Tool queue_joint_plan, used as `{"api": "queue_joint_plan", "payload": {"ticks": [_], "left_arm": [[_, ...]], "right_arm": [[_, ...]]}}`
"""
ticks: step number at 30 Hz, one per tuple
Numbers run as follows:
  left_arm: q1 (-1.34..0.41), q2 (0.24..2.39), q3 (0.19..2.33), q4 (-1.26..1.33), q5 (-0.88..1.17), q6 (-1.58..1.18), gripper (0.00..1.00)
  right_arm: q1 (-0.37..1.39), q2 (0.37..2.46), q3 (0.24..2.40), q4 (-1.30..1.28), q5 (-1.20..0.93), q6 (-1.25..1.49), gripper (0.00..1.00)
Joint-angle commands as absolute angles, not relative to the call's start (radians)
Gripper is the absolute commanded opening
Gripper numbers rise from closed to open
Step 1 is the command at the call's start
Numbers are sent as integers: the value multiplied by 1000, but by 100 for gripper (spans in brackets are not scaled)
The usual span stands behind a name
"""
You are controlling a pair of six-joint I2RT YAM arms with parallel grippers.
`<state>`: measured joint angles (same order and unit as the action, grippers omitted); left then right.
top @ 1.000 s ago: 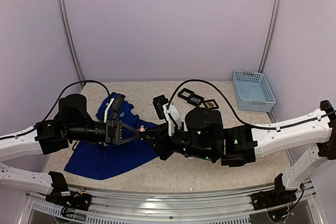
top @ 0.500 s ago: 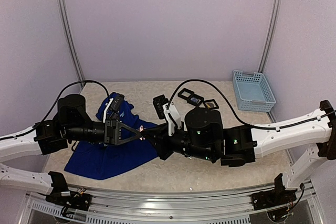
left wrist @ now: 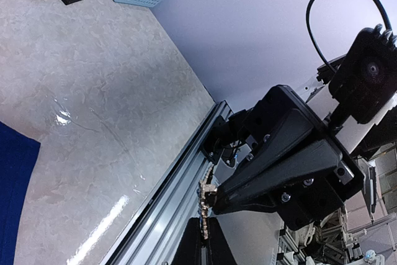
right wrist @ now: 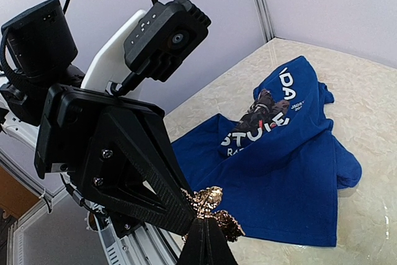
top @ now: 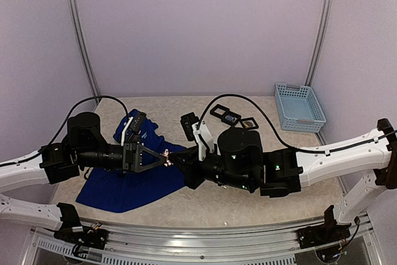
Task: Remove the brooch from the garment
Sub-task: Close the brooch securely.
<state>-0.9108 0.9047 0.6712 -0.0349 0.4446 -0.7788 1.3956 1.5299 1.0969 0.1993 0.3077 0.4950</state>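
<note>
My right gripper (top: pixel 176 159) had closed its jaws since the frame a second before, and my left arm had stayed still. The beige marbled table (top: pixel 248 206) lay under both arms. On it, from the centre toward 8 o'clock, the royal-blue cloth T-shirt (top: pixel 124 184) lay crumpled, its white lettering and small dark graphic facing up. My left gripper (top: pixel 160 160) reached in from 9 o'clock and my right from 3 o'clock, tips meeting above the shirt's 3 o'clock edge. The light-blue plastic basket (top: pixel 299 107) sat at the table's 2 o'clock corner, and the black square frames (top: pixel 233 118) lay in a short row at about 1 o'clock, well apart from the shirt. The small gold-coloured metal brooch (right wrist: pixel 209 208) hung in the air off the cloth, pinched between my left jaws, which were clamped tight, and my right fingers (right wrist: pixel 205 246) were pressed together on it too.
</note>
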Motion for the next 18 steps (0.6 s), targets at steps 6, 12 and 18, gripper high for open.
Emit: {"api": "queue_joint_plan", "payload": {"ticks": [6, 12, 18], "left_arm": [[-918, 894, 668, 26, 452, -755, 0], [-918, 901, 675, 26, 456, -746, 0], [-919, 892, 678, 22, 451, -736, 0]], "right_arm": [[1397, 1578, 1137, 146, 283, 493, 0], [1395, 1596, 1159, 119, 296, 491, 0], [1392, 1620, 1190, 75, 315, 494, 0]]}}
